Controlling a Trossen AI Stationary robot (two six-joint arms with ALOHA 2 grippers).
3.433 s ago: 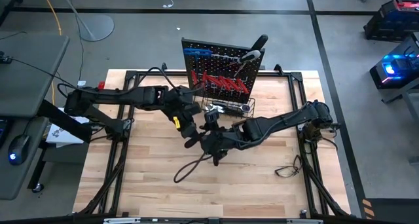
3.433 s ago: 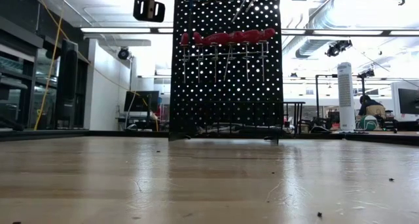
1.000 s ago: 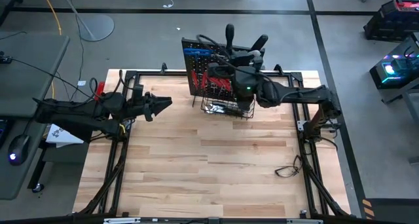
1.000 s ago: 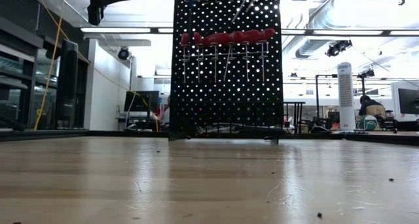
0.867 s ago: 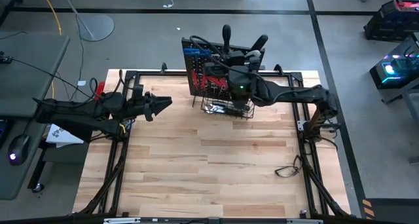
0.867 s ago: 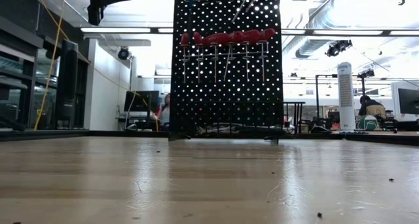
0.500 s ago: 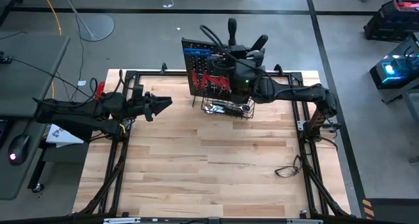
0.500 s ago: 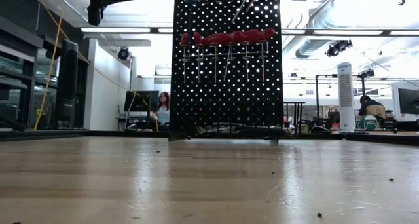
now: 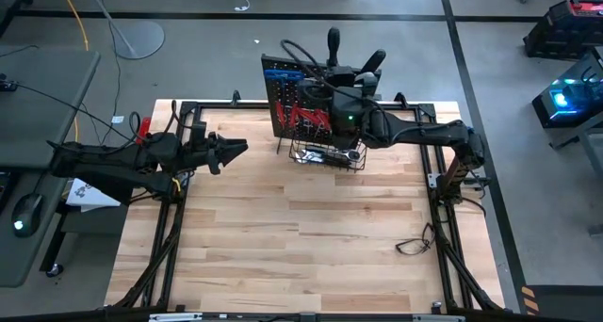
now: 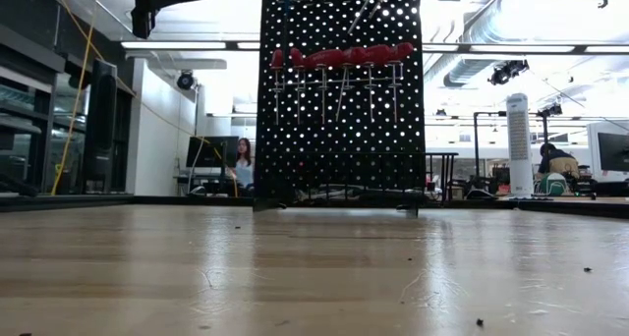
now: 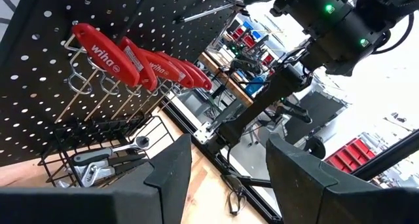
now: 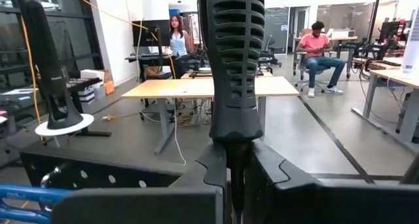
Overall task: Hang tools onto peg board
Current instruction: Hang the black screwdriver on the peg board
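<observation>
The black peg board (image 9: 300, 82) stands upright at the table's far edge. A row of red-handled hex keys (image 10: 339, 56) hangs in its rings, with blue hex keys (image 9: 283, 75) at its upper left. A wrench (image 11: 108, 160) lies in its wire basket (image 9: 330, 156). My right gripper (image 9: 332, 77) is up at the board's top edge, shut on a black-handled screwdriver (image 12: 230, 60). My left gripper (image 9: 242, 149) stands open and holds nothing, high over the table's left side and pointing toward the board. My right gripper pinches the screwdriver just below its ribbed black handle (image 12: 233, 153) between its two fingers. The fingers lie level and point toward the far edge. The handle (image 9: 333, 41) stands upright above them, over the board's top edge. The fingers hide the shaft below.
A black tubular frame (image 9: 170, 181) borders the wooden table. A pair of black-framed glasses (image 9: 415, 242) lies near the right edge. Another black-handled tool (image 9: 374, 60) sticks out at the board's upper right. Bare wood (image 9: 301, 237) lies in front of the board. People (image 12: 317, 50) sit in the room beyond.
My right gripper has moved up from over the table to the board's top edge. It is now shut on the black-handled screwdriver, which stands upright. In the room behind, a person has walked a few steps.
</observation>
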